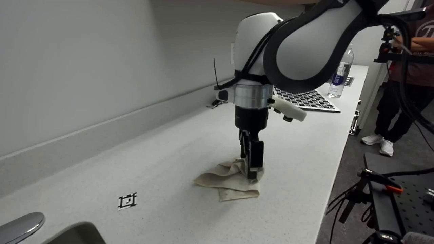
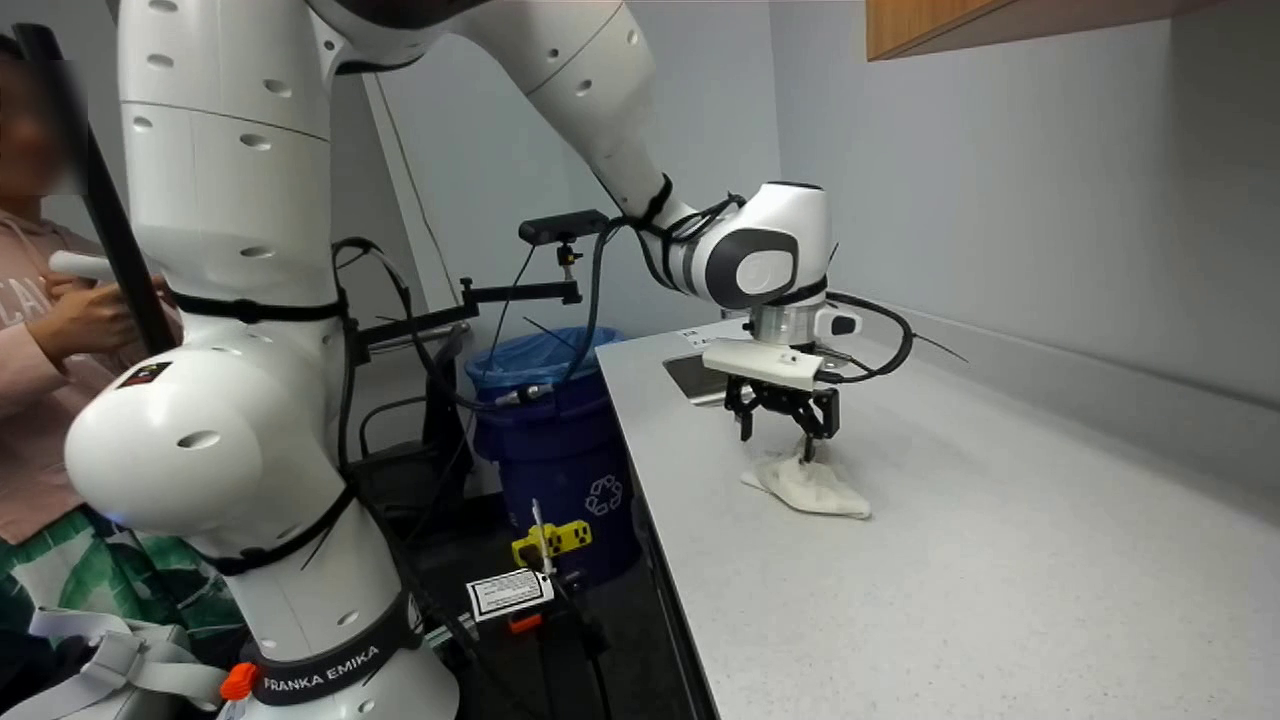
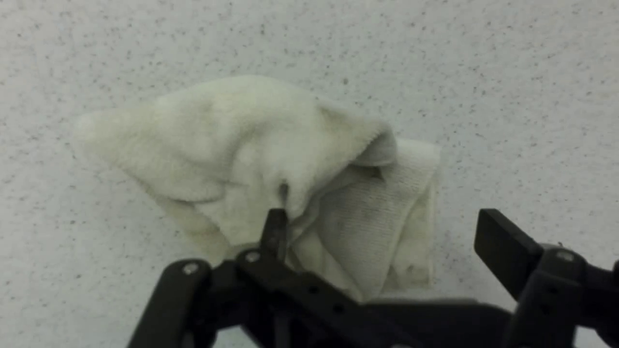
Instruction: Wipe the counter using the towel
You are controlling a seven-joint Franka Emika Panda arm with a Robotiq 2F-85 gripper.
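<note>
In the wrist view, see the gripper (image 3: 382, 213) with jaws released and spread wide. Find one finger (image 3: 275, 232) down over the towel (image 3: 232, 135), at a dent among the folds, and the opposite finger (image 3: 505, 251) above the speckled counter (image 3: 483, 72), apart from the towel. Note the towel lying crumpled on the counter, partly doubled over.

In an exterior view, see the arm (image 1: 312, 51) bent downward with one finger reaching the towel; cannot tell how deep into the folds. Nearer the camera, make out a printed marker (image 1: 127, 201) on the counter, and by it a sink (image 1: 79, 234) and a shiny fixture (image 1: 22, 226). Farther back, spot a patterned board (image 1: 307, 101) near an upright water bottle (image 1: 340, 74).

In an exterior view, see the jaws parted here too, with one finger at the towel's top and the opposite finger off to its side. Beside the counter, find a blue recycling bin (image 2: 555, 455) lined with a bag (image 2: 530, 355), and by the arm, a person (image 2: 30, 400) holding something white.
</note>
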